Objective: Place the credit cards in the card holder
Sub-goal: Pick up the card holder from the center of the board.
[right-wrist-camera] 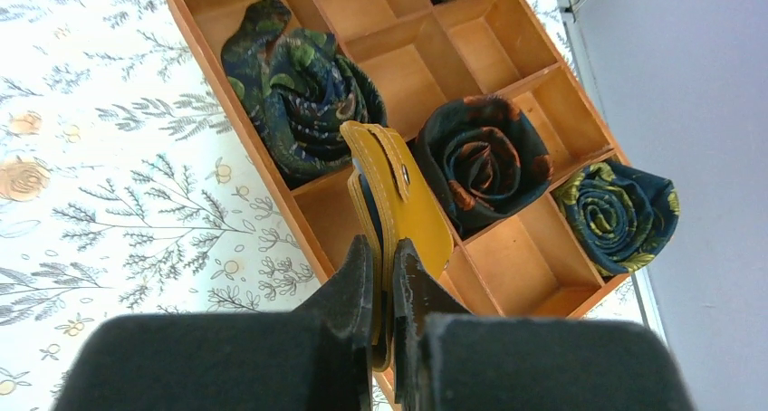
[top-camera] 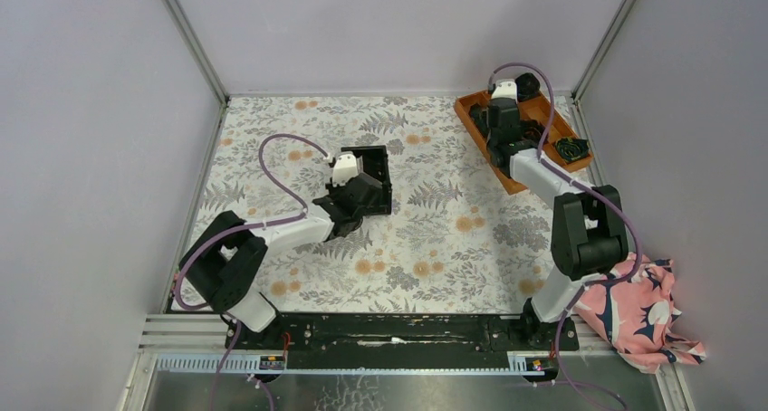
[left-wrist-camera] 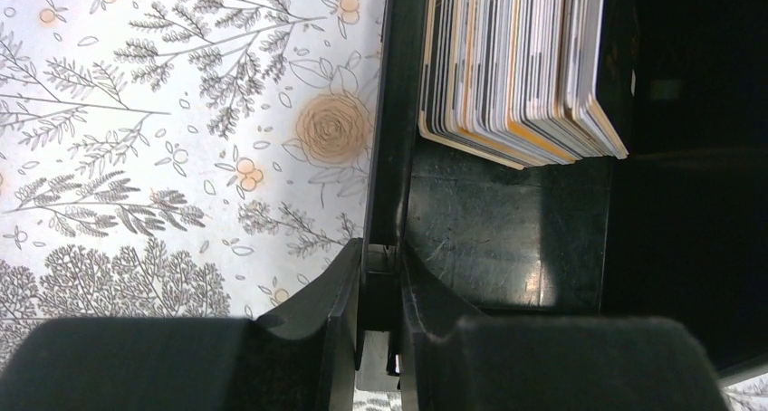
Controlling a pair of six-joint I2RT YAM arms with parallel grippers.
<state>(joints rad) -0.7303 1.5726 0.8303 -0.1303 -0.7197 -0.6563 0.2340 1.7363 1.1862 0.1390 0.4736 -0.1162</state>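
The credit cards [left-wrist-camera: 516, 67] stand on edge as a thick stack inside the black bin [left-wrist-camera: 507, 239]; in the top view the bin [top-camera: 376, 157] lies left of centre. My left gripper [left-wrist-camera: 380, 253] is shut on the bin's side wall, one finger outside and one inside, and it shows at the bin's near edge in the top view [top-camera: 356, 192]. My right gripper [right-wrist-camera: 382, 248] is shut on the orange-tan card holder [right-wrist-camera: 412, 203], held folded and on edge over the orange tray [right-wrist-camera: 516, 275]. In the top view the right gripper [top-camera: 504, 138] hides the holder.
The orange compartment tray [top-camera: 542, 112] sits at the back right and holds dark rolled rosettes [right-wrist-camera: 303, 94] [right-wrist-camera: 484, 157] [right-wrist-camera: 620, 212]. A pink patterned cloth [top-camera: 638, 307] lies at the near right. Grey walls enclose the floral tabletop [top-camera: 435, 239].
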